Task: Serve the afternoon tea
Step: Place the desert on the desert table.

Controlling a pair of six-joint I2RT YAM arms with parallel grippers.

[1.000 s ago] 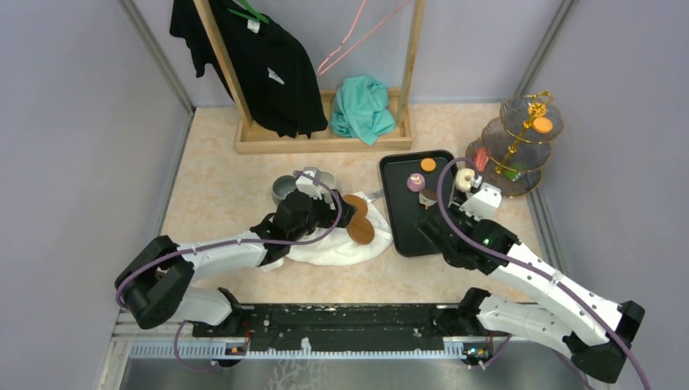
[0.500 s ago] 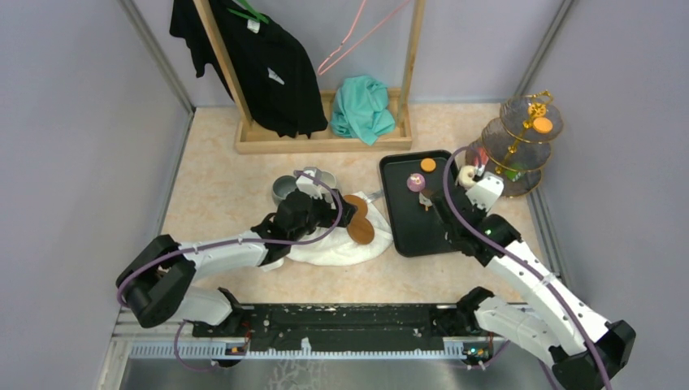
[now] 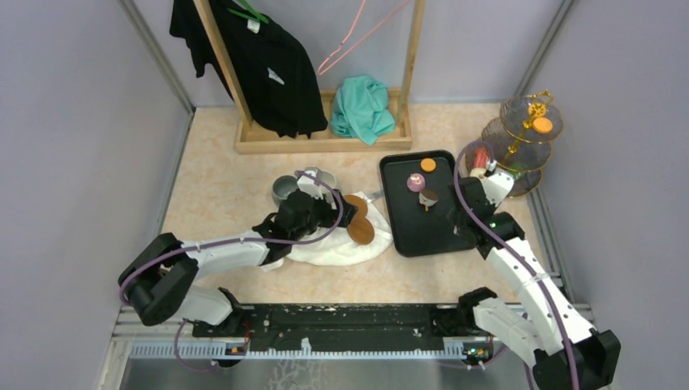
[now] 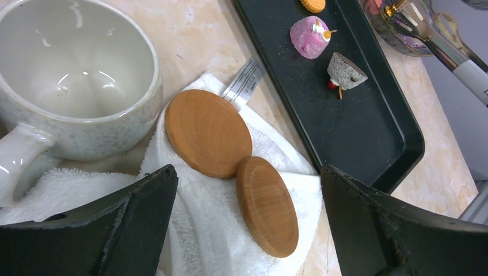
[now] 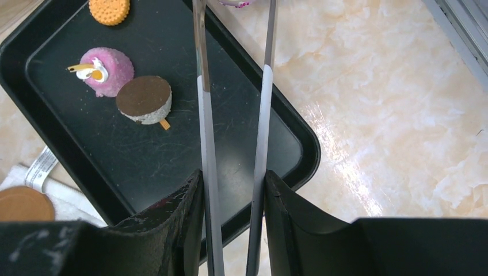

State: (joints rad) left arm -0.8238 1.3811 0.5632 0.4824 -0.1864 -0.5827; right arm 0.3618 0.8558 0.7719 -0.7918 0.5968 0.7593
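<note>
Reaches with the right arm [image 3: 520,272] toward the three-tier stand [image 3: 520,134] in the far right corner, right claw [image 5: 233,190] clamped on the long tongs [image 5: 202,115]. Hovers with the left claw [image 4: 247,172] spread wide over a white towel [image 4: 195,236] bearing two wooden coasters [image 4: 208,132], beside the grey mug [image 3: 284,189]. Shows pink, orange and brown-topped sweets [image 5: 106,63] on the black tray [image 5: 172,155] between.

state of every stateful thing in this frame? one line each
speckled grey-white mug: upright, empty.
clear-glass three-tier stand with gold frame: upright, orange disc on top tier.
black rectangular tray: flat, three sweets on it.
left gripper: open, empty.
right gripper: shut on long metal tongs.
</note>
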